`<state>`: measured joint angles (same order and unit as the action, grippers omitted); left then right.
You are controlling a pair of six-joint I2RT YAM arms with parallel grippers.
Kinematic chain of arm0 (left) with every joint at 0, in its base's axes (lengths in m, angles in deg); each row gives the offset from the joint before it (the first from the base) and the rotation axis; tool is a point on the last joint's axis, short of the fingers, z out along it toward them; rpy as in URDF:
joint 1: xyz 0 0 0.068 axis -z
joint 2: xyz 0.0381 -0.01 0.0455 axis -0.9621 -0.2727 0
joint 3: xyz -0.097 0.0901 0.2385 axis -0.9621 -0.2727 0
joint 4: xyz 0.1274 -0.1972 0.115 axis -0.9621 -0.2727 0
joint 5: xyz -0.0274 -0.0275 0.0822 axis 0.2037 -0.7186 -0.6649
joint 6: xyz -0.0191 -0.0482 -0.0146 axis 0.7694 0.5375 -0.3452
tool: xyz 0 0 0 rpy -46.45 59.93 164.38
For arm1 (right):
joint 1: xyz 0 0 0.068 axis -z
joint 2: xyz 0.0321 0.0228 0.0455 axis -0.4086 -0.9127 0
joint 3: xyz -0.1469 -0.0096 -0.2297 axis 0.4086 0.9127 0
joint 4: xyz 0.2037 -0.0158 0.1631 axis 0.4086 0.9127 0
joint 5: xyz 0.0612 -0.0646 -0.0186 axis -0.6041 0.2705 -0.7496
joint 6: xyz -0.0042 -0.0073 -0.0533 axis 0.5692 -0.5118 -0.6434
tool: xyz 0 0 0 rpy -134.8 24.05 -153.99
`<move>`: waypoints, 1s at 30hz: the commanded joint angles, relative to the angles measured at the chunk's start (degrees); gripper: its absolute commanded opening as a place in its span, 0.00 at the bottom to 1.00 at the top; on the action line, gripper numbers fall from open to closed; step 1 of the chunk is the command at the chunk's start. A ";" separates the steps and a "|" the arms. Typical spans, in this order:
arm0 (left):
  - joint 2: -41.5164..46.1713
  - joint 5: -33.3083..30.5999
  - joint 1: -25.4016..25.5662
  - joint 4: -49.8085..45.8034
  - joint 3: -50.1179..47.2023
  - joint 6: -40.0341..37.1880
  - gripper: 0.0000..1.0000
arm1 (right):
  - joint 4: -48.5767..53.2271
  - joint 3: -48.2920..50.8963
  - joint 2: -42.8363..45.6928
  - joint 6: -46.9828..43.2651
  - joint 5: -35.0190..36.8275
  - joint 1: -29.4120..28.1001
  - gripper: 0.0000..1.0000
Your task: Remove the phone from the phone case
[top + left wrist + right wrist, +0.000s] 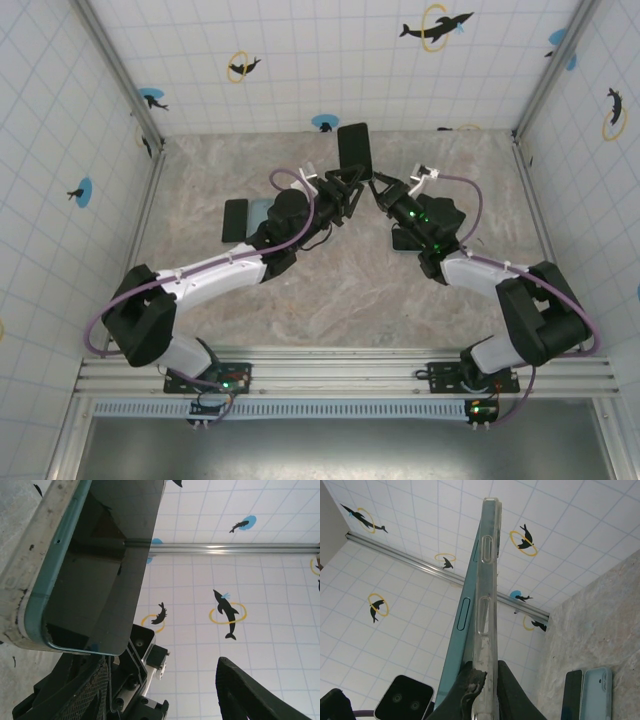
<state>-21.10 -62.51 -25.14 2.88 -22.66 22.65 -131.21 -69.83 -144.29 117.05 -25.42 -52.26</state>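
Top external: where is the phone [354,148]?

— Up in the air over the middle of the table [330,295]. Its long axis runs from the grippers toward the far wall [330,70]. The left gripper [345,186] and the right gripper [378,188] meet at its near end, one from each side.

Which arm is nearer?

— Both are right at it. This view is too small to show who holds it.

Left wrist, then?

— The phone [100,565] sits upper left with its dark screen toward the gap. The pale case [27,580] is round its back and edge. The left gripper [165,662] stands apart. One finger is just under the phone's lower corner. The other finger [250,695] is well off on the screen side, touching nothing. So the phone lies at one side of the gap, not centred in it.

Right wrist?

— Edge-on here. The right gripper [482,672] is clamped on the bottom end of the clear case, and the long axis rises straight out of the jaws. The teal phone [462,615] is on the left and the clear case [486,605] on the right. I cannot tell whether the seam between them has opened.

And the coming move?

— As I judge it, the right arm anchors the case. The left gripper must shift until the phone's lower edge sits between its fingers before it can pull.
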 commanded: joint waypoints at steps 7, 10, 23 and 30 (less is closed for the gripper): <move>-0.96 1.11 0.09 0.63 -0.92 1.60 0.58 | -5.88 -3.23 0.14 -2.10 0.16 -0.47 0.00; -0.69 0.87 0.05 0.91 -1.78 1.90 0.57 | -6.36 -2.95 0.16 -2.03 0.10 -0.34 0.00; -0.69 -0.64 -1.05 3.87 -1.77 2.02 0.53 | -6.29 -2.43 0.59 -3.49 -0.77 -1.08 0.00; -1.17 1.20 -0.87 5.05 -1.29 3.86 0.53 | -5.83 -1.28 0.95 -4.82 -0.42 -0.79 0.00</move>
<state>-21.96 -61.85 -25.90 4.52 -25.15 24.81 -131.36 -69.83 -144.29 113.93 -25.84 -52.98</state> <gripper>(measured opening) 0.530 0.131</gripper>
